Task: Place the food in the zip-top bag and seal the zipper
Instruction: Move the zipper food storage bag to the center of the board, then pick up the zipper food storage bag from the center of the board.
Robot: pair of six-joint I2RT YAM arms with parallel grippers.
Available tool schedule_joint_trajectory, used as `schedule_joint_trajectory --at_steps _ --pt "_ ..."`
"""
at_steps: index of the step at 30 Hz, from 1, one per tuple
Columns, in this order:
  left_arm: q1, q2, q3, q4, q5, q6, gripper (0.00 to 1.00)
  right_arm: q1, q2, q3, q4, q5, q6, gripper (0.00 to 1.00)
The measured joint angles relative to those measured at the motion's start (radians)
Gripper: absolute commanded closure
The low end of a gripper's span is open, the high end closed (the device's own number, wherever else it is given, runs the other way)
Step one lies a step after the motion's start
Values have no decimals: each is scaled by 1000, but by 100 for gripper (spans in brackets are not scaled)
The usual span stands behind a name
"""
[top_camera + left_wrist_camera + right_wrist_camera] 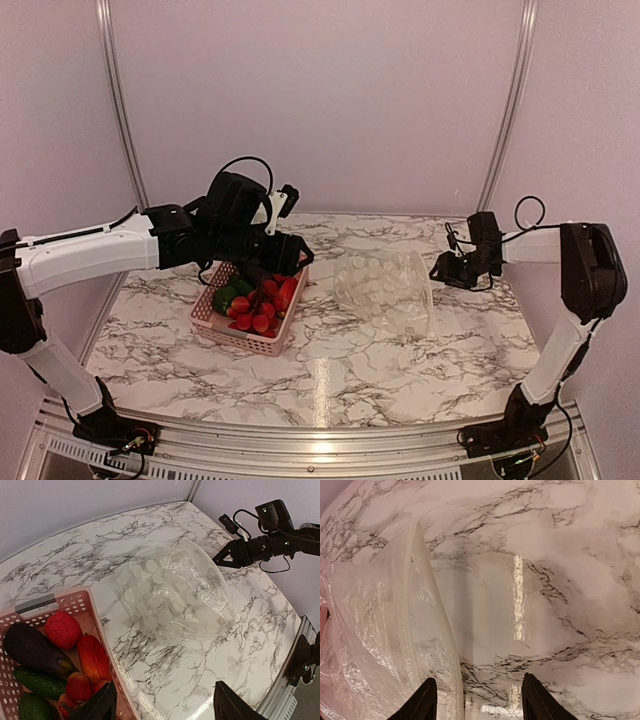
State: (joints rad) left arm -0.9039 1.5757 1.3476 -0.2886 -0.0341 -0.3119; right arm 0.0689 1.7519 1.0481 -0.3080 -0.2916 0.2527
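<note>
Pink basket (pixel 240 341) at left holds the food (pixel 258 308), and we see the left jaws spread wide, empty, above it. The clear bag (pixel 385 290) lies on the counter (pixel 330 372); the right jaws, parted and empty, hover near its right edge.

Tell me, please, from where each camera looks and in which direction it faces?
Top external: above and behind the bases, looking down on the table; both arms show.
Left wrist: over the pink basket, facing the zip-top bag and the right arm; left gripper fingertips show.
Right wrist: low over the table, facing the bag's edge; right gripper fingertips show.
Shared: all three see the bag.
</note>
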Motion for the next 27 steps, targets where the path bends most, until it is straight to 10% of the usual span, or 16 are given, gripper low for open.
schedule_joint_trajectory --at_steps 17,27 --pt "0 42 28 -19 -29 2 33 271 15 51 88 -237 10 48" --pt "0 93 65 -29 -72 -23 33 332 -205 -47 58 -267 54 84"
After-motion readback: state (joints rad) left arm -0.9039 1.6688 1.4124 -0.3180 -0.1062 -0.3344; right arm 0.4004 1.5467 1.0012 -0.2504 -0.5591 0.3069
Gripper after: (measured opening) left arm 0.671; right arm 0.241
